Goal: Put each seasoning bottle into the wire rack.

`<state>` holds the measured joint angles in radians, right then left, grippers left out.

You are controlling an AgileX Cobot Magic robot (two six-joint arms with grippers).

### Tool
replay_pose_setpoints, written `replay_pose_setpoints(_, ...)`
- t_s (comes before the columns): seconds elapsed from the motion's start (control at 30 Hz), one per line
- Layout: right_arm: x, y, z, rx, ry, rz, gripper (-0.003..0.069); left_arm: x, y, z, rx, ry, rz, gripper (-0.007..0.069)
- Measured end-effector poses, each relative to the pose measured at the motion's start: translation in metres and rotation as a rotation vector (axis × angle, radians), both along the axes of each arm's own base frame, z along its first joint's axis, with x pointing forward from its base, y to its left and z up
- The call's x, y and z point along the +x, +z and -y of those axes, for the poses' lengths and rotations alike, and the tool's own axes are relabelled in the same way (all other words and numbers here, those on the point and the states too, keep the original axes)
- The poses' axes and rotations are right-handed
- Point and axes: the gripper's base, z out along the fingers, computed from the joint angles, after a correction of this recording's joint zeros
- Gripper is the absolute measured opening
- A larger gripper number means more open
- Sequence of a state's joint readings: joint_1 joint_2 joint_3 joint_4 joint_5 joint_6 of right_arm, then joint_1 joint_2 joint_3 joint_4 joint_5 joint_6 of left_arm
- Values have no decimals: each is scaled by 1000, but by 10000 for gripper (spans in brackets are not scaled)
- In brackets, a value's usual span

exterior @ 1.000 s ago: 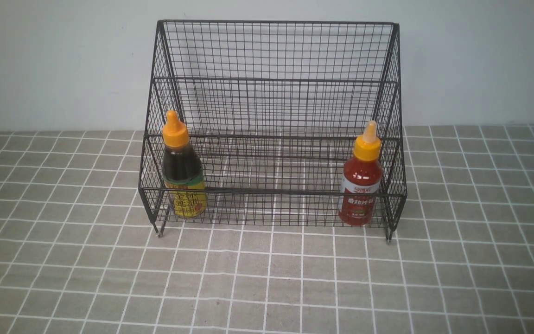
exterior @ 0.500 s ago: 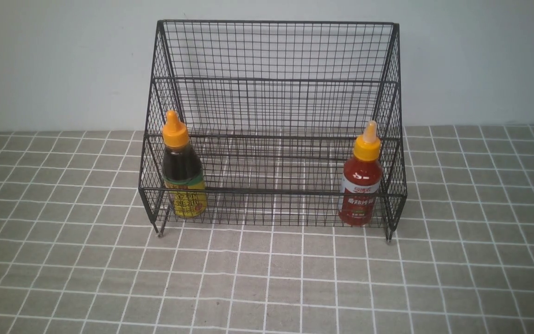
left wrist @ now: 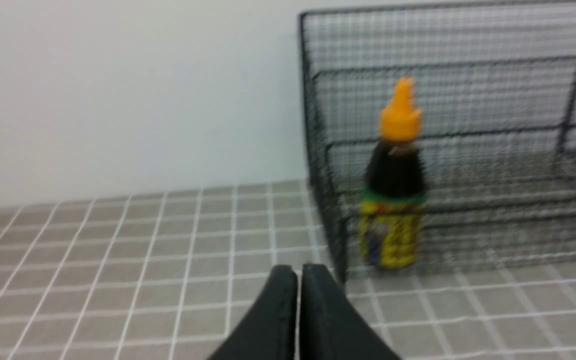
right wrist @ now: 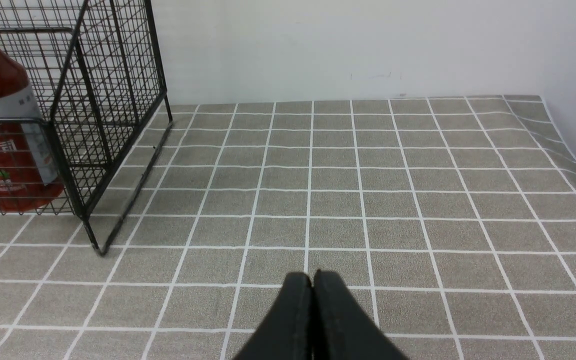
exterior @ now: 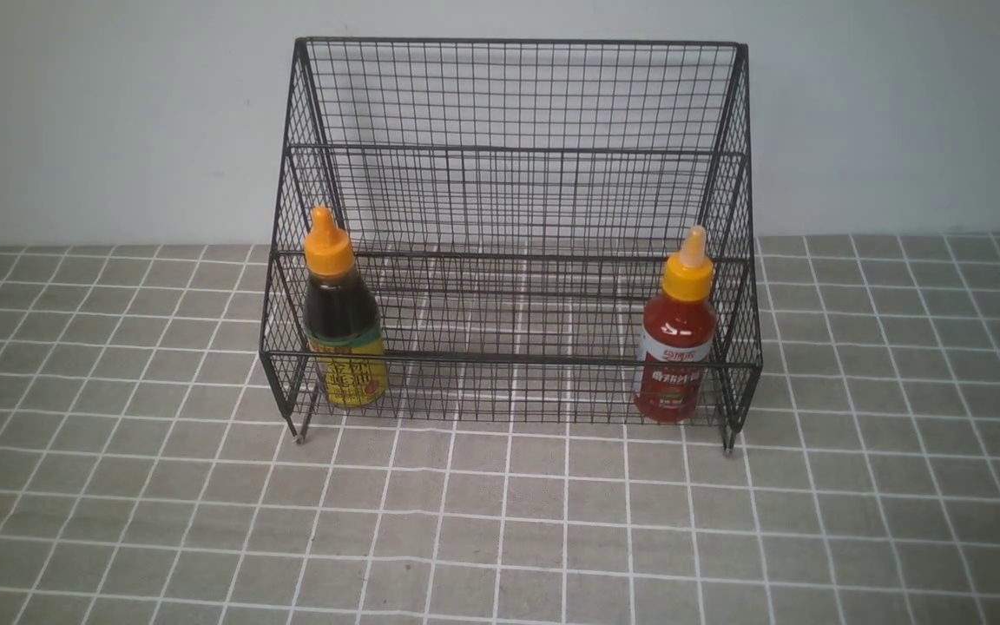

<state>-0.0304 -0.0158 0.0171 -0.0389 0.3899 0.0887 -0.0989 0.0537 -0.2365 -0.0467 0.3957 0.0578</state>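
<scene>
Now wire rack (exterior: 513,156), both seasoning bottles (exterior: 341,312) inside

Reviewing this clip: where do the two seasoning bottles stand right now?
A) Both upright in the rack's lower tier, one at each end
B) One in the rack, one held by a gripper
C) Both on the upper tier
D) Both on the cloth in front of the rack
A: the dark sauce bottle and the red sauce bottle stand upright behind the front rail of the wire rack, at opposite ends of its lower tier.
</scene>
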Motion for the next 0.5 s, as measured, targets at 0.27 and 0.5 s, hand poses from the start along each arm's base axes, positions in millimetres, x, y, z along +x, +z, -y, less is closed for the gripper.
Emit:
replay_pose_setpoints(0.27,0,0,0,0,0,0,-15,7,-79,-2,25,42,-142,-7)
replay_pose_setpoints(0.5,0,0,0,0,0,0,-15,7,-82,-2,28,40,-169,-7)
